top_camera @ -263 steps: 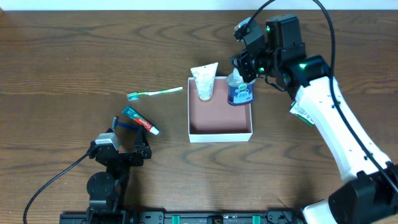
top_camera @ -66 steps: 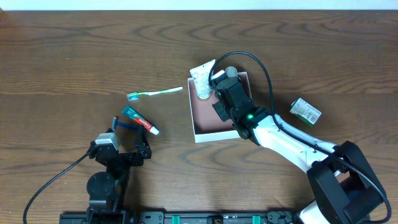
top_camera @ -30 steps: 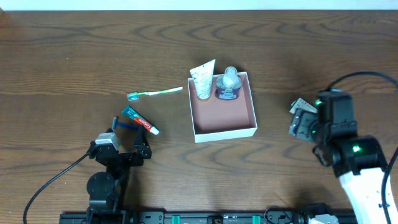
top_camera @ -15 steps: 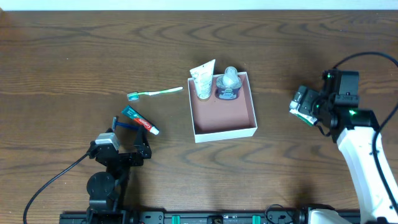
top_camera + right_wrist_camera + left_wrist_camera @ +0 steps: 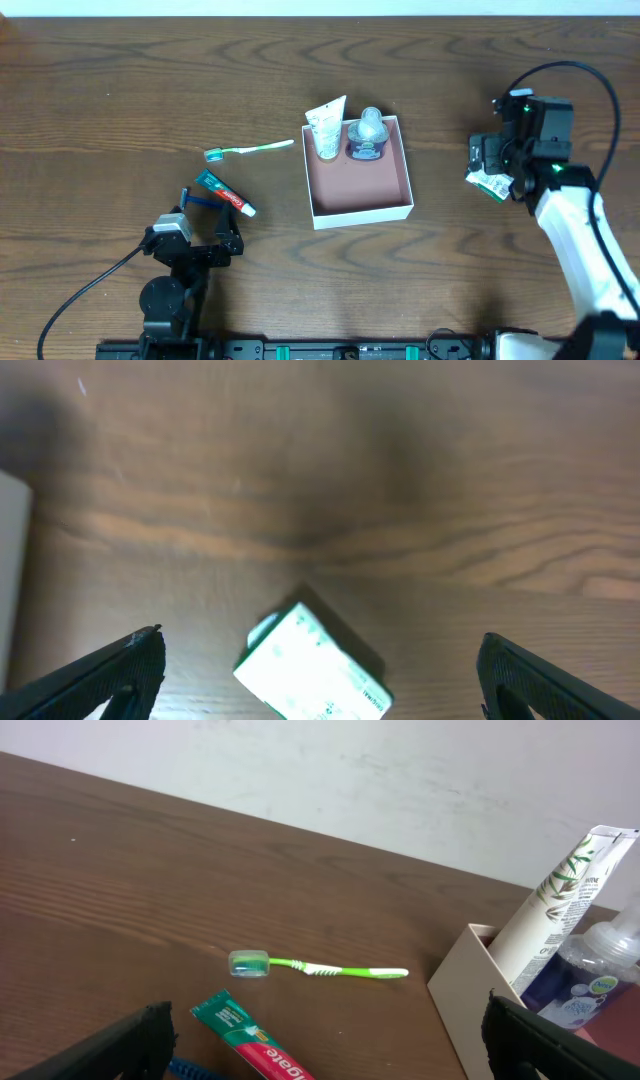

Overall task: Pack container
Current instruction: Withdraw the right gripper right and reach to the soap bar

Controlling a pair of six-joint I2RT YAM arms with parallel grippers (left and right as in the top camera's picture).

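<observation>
The container (image 5: 365, 214), a shallow white box with a reddish-brown inside, sits mid-table. A white tube (image 5: 326, 130) and a blue bottle (image 5: 367, 138) stand along its far wall. At the right, my right gripper (image 5: 495, 165) hovers open over a small green-and-white packet (image 5: 487, 184). In the right wrist view the packet (image 5: 315, 670) lies on the wood between the wide-apart fingers of that gripper (image 5: 320, 682), untouched. My left gripper (image 5: 208, 220) rests open at the front left. A red-green toothpaste tube (image 5: 250, 1040) lies just ahead of its fingers.
A green toothbrush (image 5: 250, 149) lies left of the container, with the toothpaste tube (image 5: 225, 193) and a blue item (image 5: 198, 200) nearer the left arm. The left wrist view shows the container wall (image 5: 465, 995), tube (image 5: 560, 910) and bottle (image 5: 590, 970) at right.
The right arm left the container, with the blue bottle standing inside, and swung right. It now hangs over the green-and-white packet with its jaws fully apart. The left arm stayed still.
</observation>
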